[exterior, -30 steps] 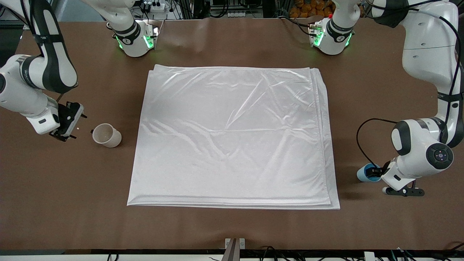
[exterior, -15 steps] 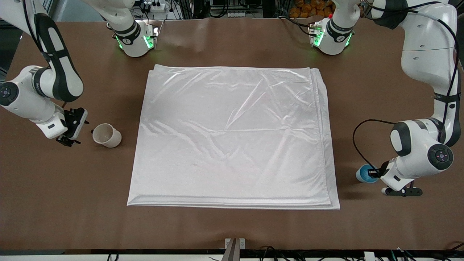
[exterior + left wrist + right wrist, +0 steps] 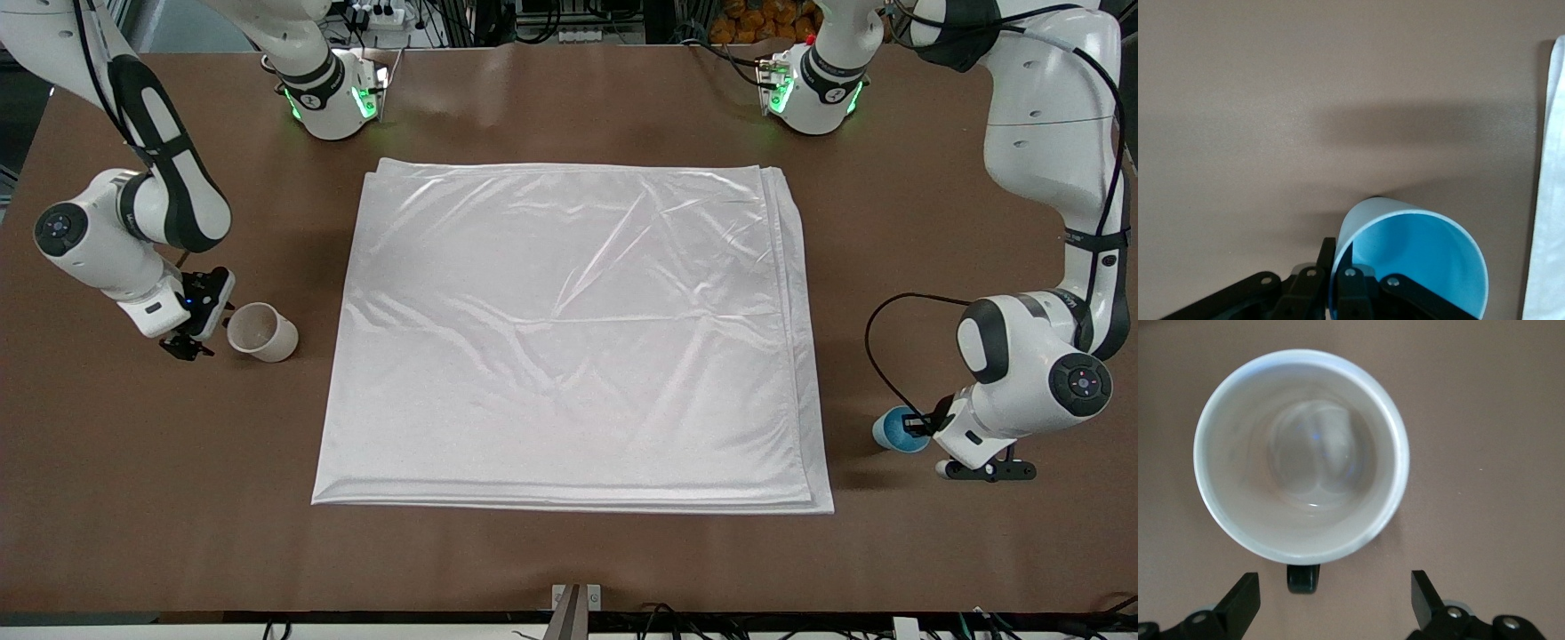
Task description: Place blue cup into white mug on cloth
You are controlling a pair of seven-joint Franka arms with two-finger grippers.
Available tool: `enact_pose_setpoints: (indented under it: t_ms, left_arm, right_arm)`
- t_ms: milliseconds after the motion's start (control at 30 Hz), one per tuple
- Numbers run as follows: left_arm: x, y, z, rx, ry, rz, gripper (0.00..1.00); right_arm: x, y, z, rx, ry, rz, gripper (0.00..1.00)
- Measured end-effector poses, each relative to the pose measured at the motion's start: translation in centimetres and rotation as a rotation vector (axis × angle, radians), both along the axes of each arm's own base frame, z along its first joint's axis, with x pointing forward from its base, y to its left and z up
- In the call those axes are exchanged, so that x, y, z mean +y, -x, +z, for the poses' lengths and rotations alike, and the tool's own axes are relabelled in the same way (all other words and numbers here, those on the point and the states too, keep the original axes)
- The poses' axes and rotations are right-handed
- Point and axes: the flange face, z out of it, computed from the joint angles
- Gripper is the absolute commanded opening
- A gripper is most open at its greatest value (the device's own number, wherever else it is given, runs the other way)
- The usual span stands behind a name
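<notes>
Gripping the blue cup (image 3: 892, 430) by its rim, my left gripper (image 3: 925, 425) sits low at the table (image 3: 569, 560) just off the cloth (image 3: 569, 338). My right gripper (image 3: 191, 342) hangs spread wide, empty, just beside the mug (image 3: 260, 332), fingers (image 3: 1241, 600) flanking its handle.

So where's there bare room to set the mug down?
The whole cloth is bare. It is crowded only off its ends: the right gripper by the white mug, and the left gripper shut on the blue cup.

blue cup (image 3: 893, 430) gripped, white mug (image 3: 261, 332) beside cloth (image 3: 569, 333)
</notes>
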Motion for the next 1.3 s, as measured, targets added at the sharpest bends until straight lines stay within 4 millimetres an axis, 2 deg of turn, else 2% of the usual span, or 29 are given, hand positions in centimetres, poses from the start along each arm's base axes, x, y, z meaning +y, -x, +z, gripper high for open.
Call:
enact_pose_setpoints:
  t_ms: [267,367,533,833,967,1100,1300]
  left_arm:
    - [0.2,-0.2,0.3,-0.008,-0.001,0.003,0.0]
    - [0.3,-0.3,0.6,-0.013,-0.002,0.004,0.0]
    - [0.6,-0.6,1.1,-0.025,-0.003,0.008,0.0]
    - [1.1,-1.0,3.4,-0.06,-0.005,0.013,0.0]
    - [1.1,-1.1,4.4,-0.071,-0.005,0.014,0.0]
    - [1.1,-1.0,5.4,-0.069,-0.004,0.015,0.0]
    - [1.1,-0.7,7.3,-0.055,0.002,0.017,0.0]
  right_arm:
    - [-0.6,0.6,-1.9,-0.02,0.011,0.048,0.99]
    - [-0.8,0.7,-2.4,-0.021,0.012,0.053,0.9]
    - [-0.8,0.7,-2.5,-0.022,0.013,0.061,0.69]
    - [-0.6,0.7,-2.6,-0.022,0.012,0.069,0.48]
    - [-0.5,0.7,-2.6,-0.021,0.011,0.071,0.46]
    - [-0.4,0.7,-2.6,-0.021,0.011,0.072,0.39]
    - [-0.3,0.6,-2.6,-0.022,0.01,0.074,0.39]
